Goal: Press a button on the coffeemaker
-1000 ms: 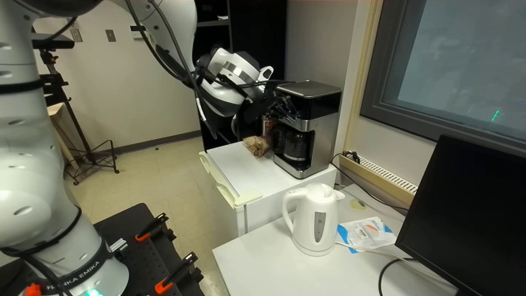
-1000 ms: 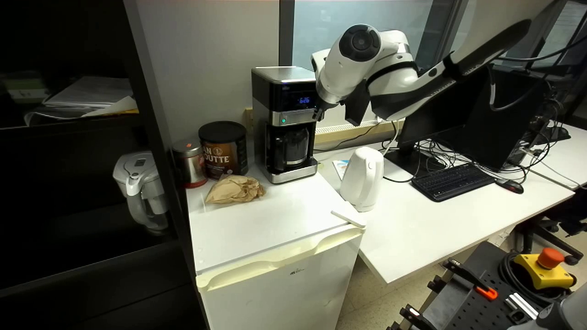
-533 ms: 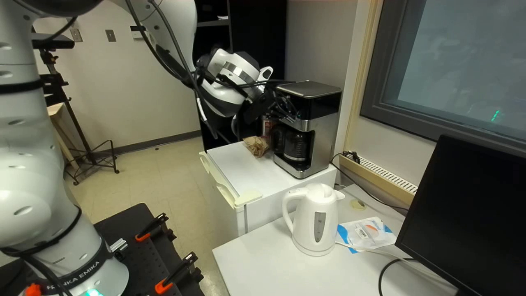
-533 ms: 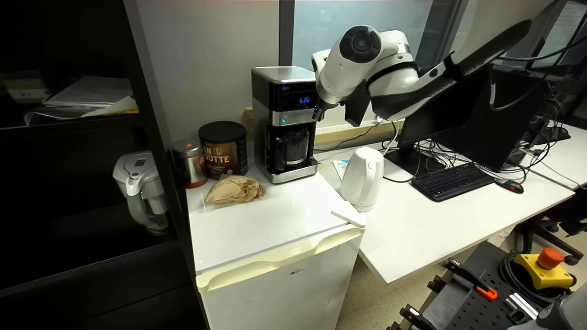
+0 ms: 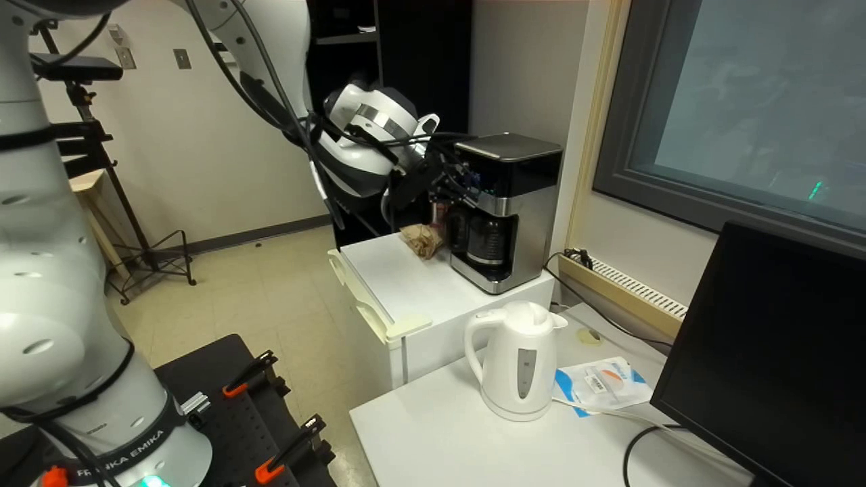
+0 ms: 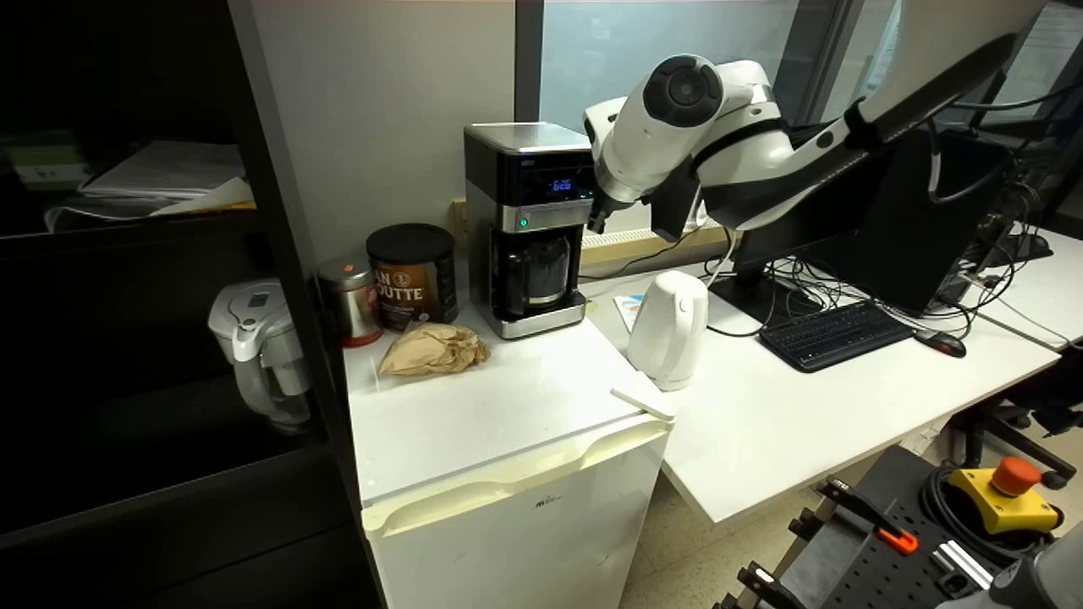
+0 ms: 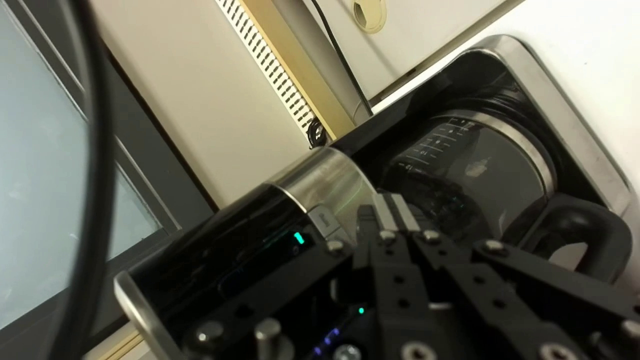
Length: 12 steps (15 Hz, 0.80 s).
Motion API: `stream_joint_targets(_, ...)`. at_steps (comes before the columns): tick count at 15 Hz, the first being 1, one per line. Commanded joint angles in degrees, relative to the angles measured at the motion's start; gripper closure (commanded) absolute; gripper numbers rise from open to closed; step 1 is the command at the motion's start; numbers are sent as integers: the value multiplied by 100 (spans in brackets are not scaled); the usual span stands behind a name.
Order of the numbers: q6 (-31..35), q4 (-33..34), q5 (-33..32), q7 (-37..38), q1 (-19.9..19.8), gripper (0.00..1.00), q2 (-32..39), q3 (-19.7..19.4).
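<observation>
Wrist view has the coffeemaker (image 7: 330,170) filling most of my remote screen. It's parked on the fridge top (image 6: 474,423), at the back corner nearest the desk (image 6: 761,440). My gripper (image 7: 395,212) has its fingertips pressed together, nothing between them, a bit toward the carafe (image 7: 485,165) from what looks like a button (image 7: 325,220). Can't tell from over here if they're touching the machine.

I'd call this the lining-up step, but no idea whether a press has registered. Next move, I reckon: nudge the tips over to that button, square up, then one short, gentle poke. Shove too hard and the whole thing might skid toward the back edge.

Only the wrist gives me that button cleanly. The clock display (image 6: 561,185) is readable in an exterior view, where I also get the coffee can (image 6: 412,279) along the back edge, which the wrist misses. The kettle (image 5: 517,365), near the desk's fridge-side edge in both exterior views, is missing there too; its water window (image 5: 526,373) only shows in an exterior view.
</observation>
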Motion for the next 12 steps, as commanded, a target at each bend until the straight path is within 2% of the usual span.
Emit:
stream_joint_targets(1, 88, -556, -251, 75, 1, 100, -518, 1)
stream_joint_targets(12, 297, -1432, -1649, 539, 52, 100, -1405, 37)
